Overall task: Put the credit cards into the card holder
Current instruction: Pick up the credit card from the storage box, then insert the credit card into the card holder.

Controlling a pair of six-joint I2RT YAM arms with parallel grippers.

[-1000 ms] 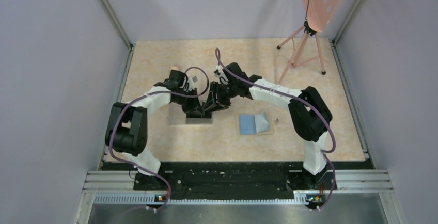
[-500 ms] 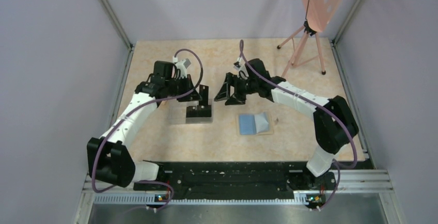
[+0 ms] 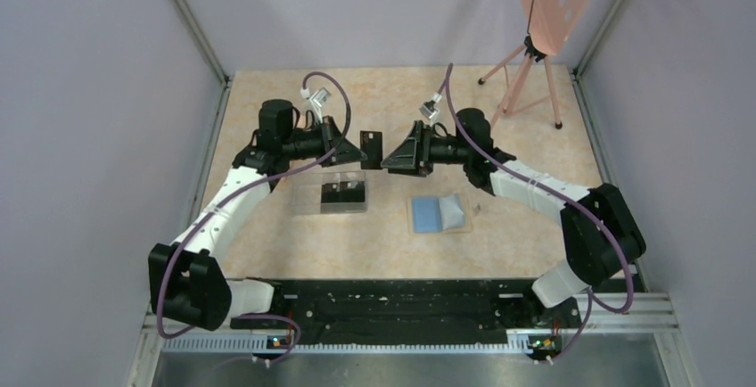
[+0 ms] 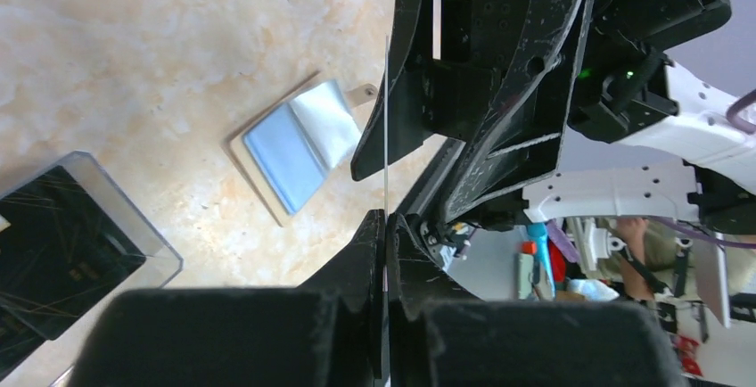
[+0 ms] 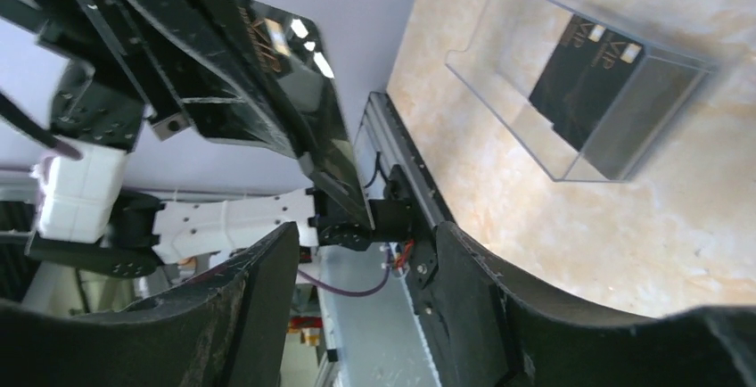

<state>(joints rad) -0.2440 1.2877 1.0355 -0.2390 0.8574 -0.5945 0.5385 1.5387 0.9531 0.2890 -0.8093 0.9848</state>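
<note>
My left gripper (image 3: 356, 148) is shut on a black credit card (image 3: 371, 148) and holds it in the air above the table. In the left wrist view the card (image 4: 386, 137) shows edge-on, pinched between the shut jaws. My right gripper (image 3: 390, 153) stands open, facing the card's free end; in the right wrist view the glossy card (image 5: 299, 84) lies just beyond its spread fingers (image 5: 267, 289). The tan card holder (image 3: 439, 213) lies open on the table, grey-blue inside up. More credit cards (image 3: 344, 193) rest in a clear box (image 3: 312, 198).
A pink perforated board on a tripod (image 3: 521, 75) stands at the back right. The clear box (image 5: 579, 137) lies left of the card holder (image 4: 299, 142). Grey walls close in both sides of the table.
Both grippers have risen from the clear box. The left one came up with a card; the right one drew back to the right and now faces it tip to tip.
</note>
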